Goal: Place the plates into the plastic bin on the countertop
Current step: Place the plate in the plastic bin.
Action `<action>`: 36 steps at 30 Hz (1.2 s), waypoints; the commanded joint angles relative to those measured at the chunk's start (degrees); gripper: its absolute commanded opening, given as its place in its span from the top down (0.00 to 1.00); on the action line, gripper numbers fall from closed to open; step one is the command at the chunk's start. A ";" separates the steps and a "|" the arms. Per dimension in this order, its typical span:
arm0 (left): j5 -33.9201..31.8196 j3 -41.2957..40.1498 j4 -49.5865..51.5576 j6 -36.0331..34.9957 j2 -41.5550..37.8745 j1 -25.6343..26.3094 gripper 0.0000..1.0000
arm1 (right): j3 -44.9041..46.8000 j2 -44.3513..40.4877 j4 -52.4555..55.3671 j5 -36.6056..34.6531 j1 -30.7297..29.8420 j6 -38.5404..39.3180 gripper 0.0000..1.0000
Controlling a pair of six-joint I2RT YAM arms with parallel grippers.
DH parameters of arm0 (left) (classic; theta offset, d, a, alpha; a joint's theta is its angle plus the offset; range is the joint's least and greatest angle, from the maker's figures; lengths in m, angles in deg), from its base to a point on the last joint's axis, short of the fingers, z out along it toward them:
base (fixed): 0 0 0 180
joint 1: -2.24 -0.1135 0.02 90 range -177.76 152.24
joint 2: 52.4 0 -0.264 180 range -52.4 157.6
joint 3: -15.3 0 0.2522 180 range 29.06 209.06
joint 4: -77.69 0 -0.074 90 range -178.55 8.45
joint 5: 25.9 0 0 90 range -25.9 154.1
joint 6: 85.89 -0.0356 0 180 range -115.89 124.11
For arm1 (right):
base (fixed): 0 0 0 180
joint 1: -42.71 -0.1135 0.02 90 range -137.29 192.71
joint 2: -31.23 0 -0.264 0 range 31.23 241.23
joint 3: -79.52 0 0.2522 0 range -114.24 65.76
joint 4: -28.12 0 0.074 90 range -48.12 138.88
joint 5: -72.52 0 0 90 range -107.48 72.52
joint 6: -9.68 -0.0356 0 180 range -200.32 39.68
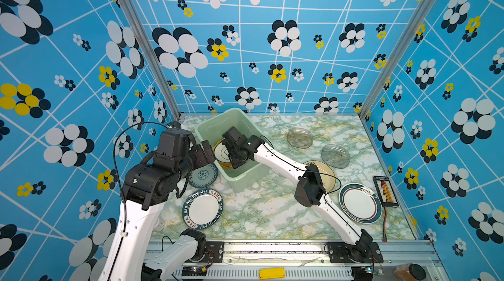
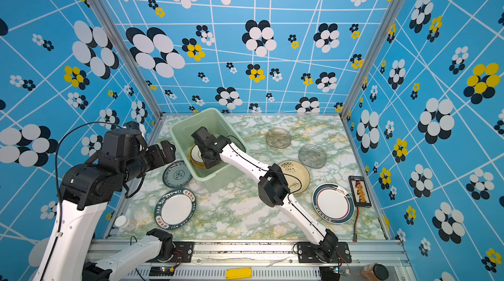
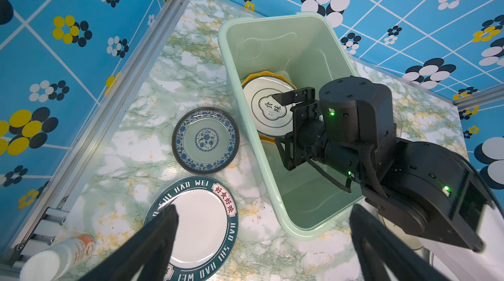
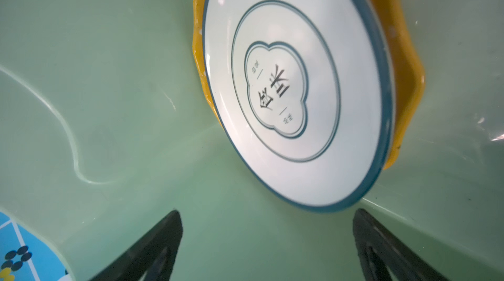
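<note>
The right hand, wide open and empty, hung inside the plastic bin at ten o'clock on the desk, over a white plate on a yellow plate (left hand likewise wide open, outside).

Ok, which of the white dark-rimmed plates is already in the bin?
The thin-rimmed plate with the cloud-shaped emblem, atop the yellow plate inside the bin; the lettered-rim plate and the banded-rim plate lie on the countertop.

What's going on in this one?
The right gripper is open inside the plastic bin, just off a white plate lying on a yellow plate; it holds nothing. The left gripper hangs open beside the bin, empty. A blue-patterned plate and others lie on the countertop.
</note>
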 commanded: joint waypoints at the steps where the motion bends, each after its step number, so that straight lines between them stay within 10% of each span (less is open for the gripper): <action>1: -0.47 1.50 2.01 1.81 -1.03 -0.45 0.01 | 0.58 -3.68 3.57 0.00 -0.36 2.12 0.01; 10: -0.97 1.50 3.91 2.16 -3.15 -0.50 0.01 | 0.35 -4.06 1.58 -0.02 -0.46 3.76 0.01; 26: 3.72 -2.06 16.18 7.48 -3.34 -1.18 0.01 | -2.85 -19.71 7.06 -3.05 -1.54 37.81 0.08; 36: 8.51 -9.55 21.32 5.47 -1.35 -1.31 0.01 | 39.94 -50.75 -17.88 -3.39 -7.38 43.36 0.16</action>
